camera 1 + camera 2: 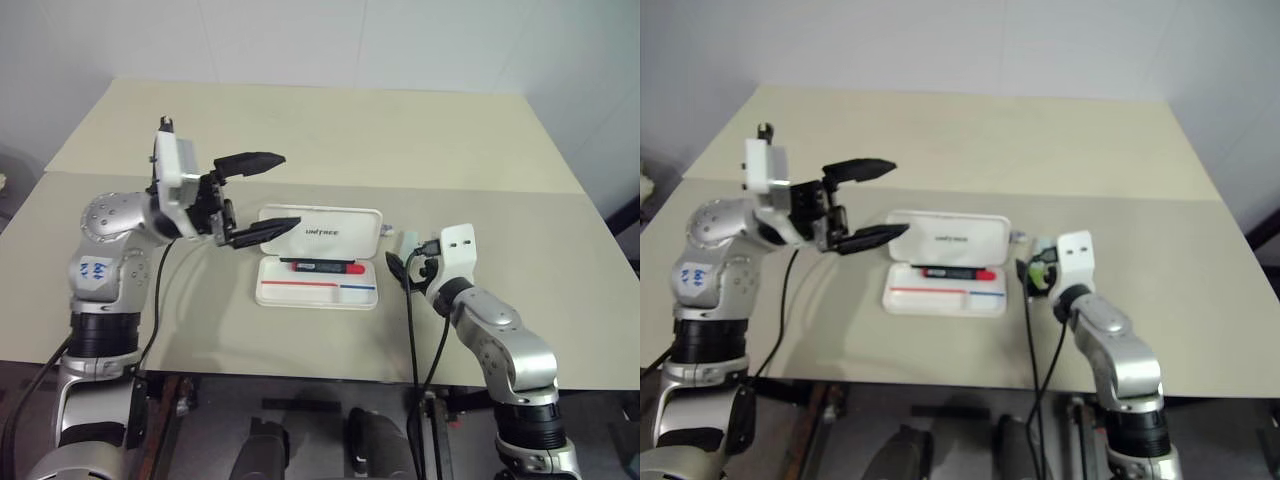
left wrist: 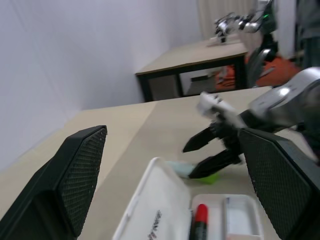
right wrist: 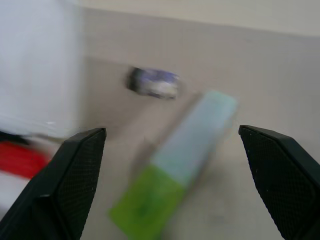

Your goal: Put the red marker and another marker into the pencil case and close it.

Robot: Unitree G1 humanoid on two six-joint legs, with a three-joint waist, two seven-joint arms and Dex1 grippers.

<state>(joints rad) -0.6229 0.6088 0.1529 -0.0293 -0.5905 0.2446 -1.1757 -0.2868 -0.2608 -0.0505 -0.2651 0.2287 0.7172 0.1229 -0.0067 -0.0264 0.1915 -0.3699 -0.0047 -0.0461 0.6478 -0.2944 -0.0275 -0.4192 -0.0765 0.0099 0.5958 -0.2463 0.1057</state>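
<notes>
Green highlighter [image 3: 172,172] lies on table [image 1: 300,130] directly ahead of right gripper [image 3: 172,150], between its 2 wide-spread fingers, not touched; nothing held. Left gripper [image 1: 258,195] hovers above the pencil case's [image 1: 320,262] left end, fingers fully apart, empty.

Count: 1 case, 1 red marker [image 1: 322,267], 1 highlighter, 1 small grey object [image 3: 152,83] just beyond the highlighter.

Case: white, lid raised, dark logo, red and blue stripes inside. Red marker rests in tray, red ends, black middle. Highlighter: stubby, pale body, green cap.
</notes>
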